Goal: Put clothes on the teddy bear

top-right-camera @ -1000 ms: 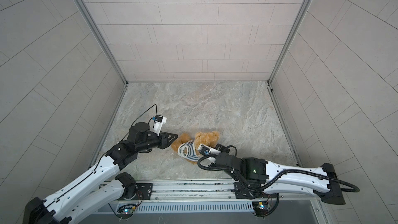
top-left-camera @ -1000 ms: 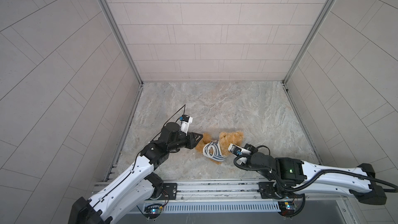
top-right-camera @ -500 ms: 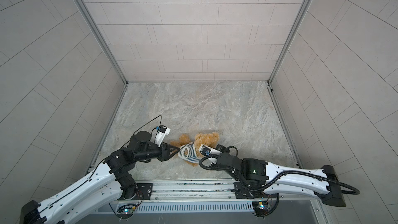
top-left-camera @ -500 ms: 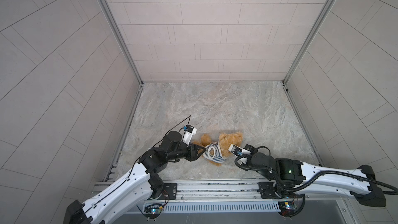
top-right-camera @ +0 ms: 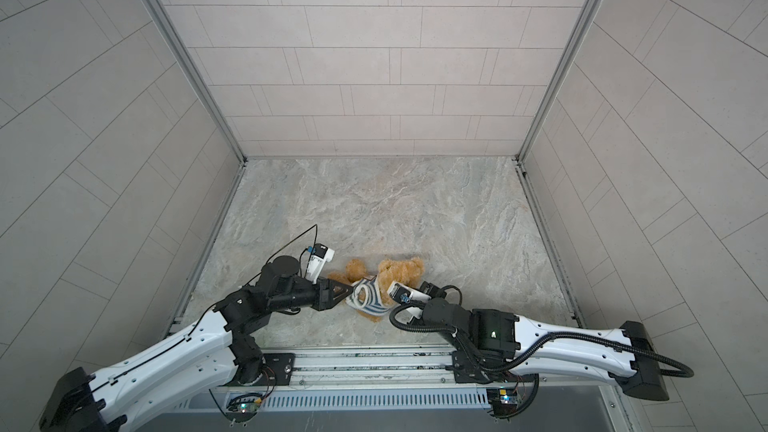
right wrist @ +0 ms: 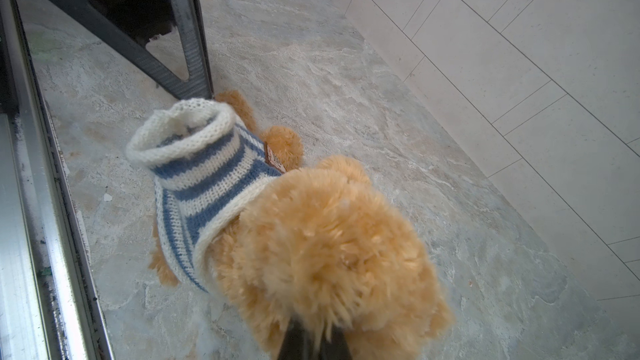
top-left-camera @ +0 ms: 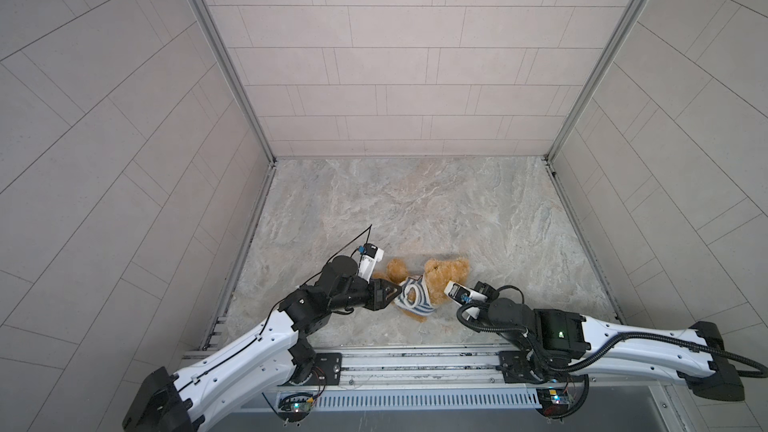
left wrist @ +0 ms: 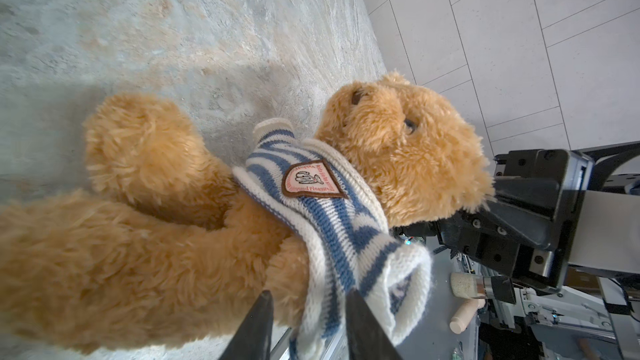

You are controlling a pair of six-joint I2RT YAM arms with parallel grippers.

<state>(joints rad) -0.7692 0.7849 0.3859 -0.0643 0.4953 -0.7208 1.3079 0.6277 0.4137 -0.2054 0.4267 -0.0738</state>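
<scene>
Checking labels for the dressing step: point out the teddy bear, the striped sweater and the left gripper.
teddy bear (left wrist: 398, 140): left wrist view, on its face.
striped sweater (right wrist: 207, 174): right wrist view, on the striped knit below the rolled opening.
left gripper (left wrist: 309, 294): left wrist view, midway between its fingertips.

Both top views look steeply down; both wrist cameras closely share the teddy bear (left wrist: 408, 154).

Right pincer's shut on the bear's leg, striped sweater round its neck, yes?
No: the right pincer is shut on the head of the teddy bear, not a leg, as the right wrist view shows. The striped sweater is round its neck.
</scene>
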